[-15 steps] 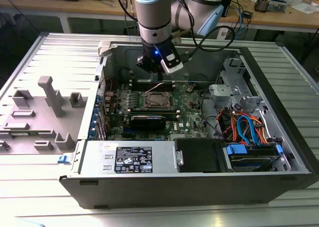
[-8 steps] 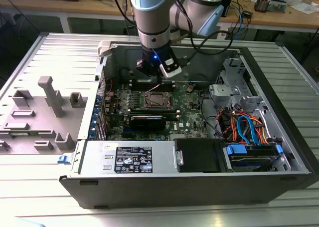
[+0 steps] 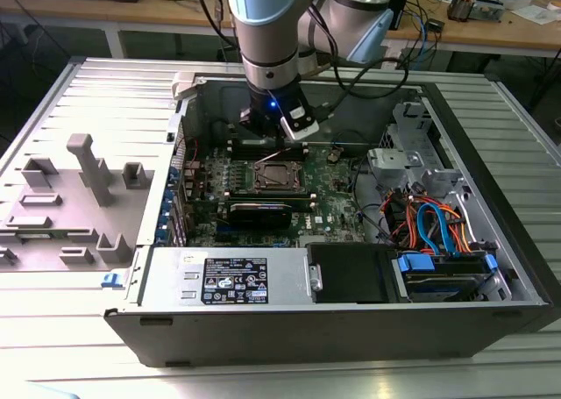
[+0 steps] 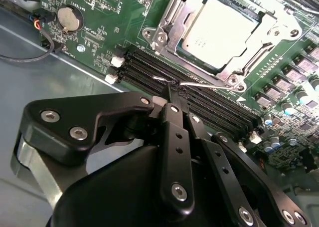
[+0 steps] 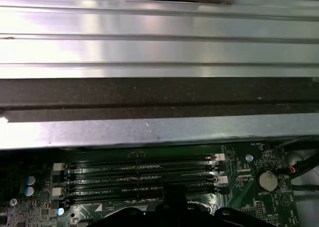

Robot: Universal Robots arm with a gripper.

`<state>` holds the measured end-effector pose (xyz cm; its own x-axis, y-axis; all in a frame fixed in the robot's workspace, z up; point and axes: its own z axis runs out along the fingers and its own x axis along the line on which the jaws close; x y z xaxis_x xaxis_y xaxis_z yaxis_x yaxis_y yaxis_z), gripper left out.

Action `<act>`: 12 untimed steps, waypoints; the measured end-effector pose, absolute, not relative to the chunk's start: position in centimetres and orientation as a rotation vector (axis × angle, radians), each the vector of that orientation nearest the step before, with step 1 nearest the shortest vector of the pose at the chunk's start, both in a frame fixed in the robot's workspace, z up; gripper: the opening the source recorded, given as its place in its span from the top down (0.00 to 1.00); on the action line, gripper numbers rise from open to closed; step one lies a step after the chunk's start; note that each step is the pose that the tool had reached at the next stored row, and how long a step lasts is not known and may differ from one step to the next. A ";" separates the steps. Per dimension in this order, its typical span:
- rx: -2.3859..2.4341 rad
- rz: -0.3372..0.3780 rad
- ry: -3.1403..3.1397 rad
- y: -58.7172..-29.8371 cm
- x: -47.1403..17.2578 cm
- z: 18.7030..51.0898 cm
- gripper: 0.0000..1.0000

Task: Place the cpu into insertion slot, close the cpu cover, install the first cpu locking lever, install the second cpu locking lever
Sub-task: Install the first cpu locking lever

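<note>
Done so far: the cpu (image 4: pixel 219 30), a small flat square chip with a dull silver-grey metal top, lies seated in the insertion slot (image 3: pixel 256 178), a square socket with a metal rim on the green motherboard (image 4: pixel 99 17). The cpu cover (image 4: pixel 247 56), a thin silver-grey metal frame plate with a square window, lies flat around the chip, so both early steps look finished.
Step in hand: judging by position, one of the locking levers. A thin silver wire lever (image 4: pixel 202 84) with a hooked end sticks out at an angle from a socket corner, over the long black memory slots (image 4: pixel 149 67).
Left to do: this lever is not yet latched. The other lever's state is unclear.
Jaws: the black gripper (image 4: pixel 177 100) has its jaws drawn together, with the tips right at the wire lever. Whether they pinch the wire or only press on it cannot be told.
Look of the chip: clean, level top, framed on all sides by the cover.
Setting: in the exterior view the arm reaches down into an open grey computer case (image 3: pixel 351 320), which rests on a ribbed aluminium surface (image 3: pixel 88 92).
</note>
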<state>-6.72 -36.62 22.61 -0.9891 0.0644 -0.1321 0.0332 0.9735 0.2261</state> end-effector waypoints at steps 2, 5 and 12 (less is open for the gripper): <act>0.074 0.338 2.982 -36.6 -6.7 22.3 0.89; 0.074 0.338 2.981 -36.6 -6.7 21.9 0.89; 0.097 0.336 2.979 -36.6 -6.5 21.3 0.89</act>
